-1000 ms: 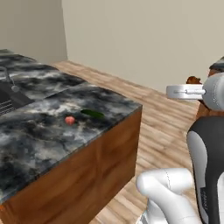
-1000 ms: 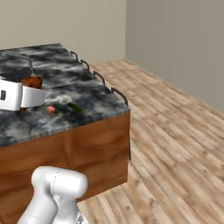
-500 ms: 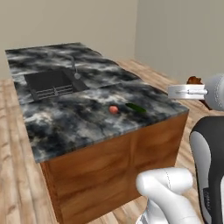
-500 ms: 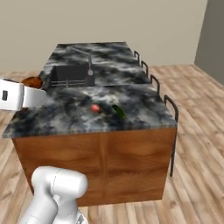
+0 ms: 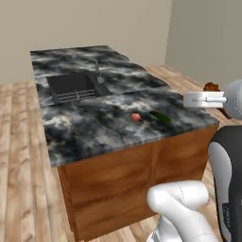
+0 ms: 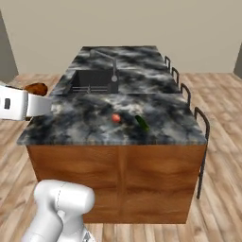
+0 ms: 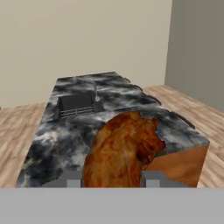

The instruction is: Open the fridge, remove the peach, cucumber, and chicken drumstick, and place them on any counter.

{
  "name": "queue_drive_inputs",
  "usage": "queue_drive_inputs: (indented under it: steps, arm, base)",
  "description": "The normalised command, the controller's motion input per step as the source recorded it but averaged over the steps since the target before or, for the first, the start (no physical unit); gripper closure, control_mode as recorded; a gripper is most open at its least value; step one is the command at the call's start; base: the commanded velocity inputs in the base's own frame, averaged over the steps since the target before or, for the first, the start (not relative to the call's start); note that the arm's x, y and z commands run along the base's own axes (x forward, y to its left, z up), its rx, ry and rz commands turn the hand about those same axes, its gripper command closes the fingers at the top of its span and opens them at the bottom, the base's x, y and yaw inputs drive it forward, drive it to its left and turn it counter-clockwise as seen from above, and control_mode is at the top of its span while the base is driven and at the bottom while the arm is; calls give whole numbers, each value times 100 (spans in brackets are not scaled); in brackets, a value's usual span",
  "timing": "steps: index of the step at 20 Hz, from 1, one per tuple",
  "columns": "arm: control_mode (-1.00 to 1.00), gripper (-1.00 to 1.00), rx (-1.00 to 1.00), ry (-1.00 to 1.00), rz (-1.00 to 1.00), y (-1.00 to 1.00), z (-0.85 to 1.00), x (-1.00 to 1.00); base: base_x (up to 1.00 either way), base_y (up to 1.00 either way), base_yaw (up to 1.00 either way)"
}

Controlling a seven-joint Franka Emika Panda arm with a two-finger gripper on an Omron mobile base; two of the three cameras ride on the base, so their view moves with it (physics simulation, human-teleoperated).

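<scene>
The end effector is clamped on the chicken drumstick, which sits between the two finger tips and bulges up well above them. From the side, the orange-brown lump pokes out beyond the white hand, held off the near end of the worktop and not yet over the stone.

On the worktop, close to the near edge, the peach and the cucumber lie just beside each other, apart but close. Further along is the black sink with its faucet, and past that more bare marbled stone to the far end.

What worries me: the drumstick is lumpy and held low on its body, so I'd guess it could twist or slip in transit. Released too early, it would drop to the wooden floor, since it hangs outside the edge. Set down too near the round peach, it might nudge it rolling toward the drop.

There is plenty of open stone on either side of the two items and between them and the sink; the dark curved bars along one long side mark an edge to avoid.
</scene>
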Motion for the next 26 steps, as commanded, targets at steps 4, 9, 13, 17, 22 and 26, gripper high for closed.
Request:
queue_drive_inputs:
  steps: [4, 9, 13, 17, 22, 26]
  arm:
    - [100, 100, 0, 0, 0, 0, 0, 0]
    - [100, 100, 0, 0, 0, 0, 0, 0]
    - [100, 100, 0, 0, 0, 0, 0, 0]
    - [100, 100, 0, 0, 0, 0, 0, 0]
    - [100, 100, 0, 0, 0, 0, 0, 0]
    - [100, 100, 0, 0, 0, 0, 0, 0]
  base:
    - [25, 0, 32]
    - [37, 0, 30]
    - [82, -3, 21]
    - [95, -3, 19]
    - [55, -13, 15]
    - [11, -17, 3]
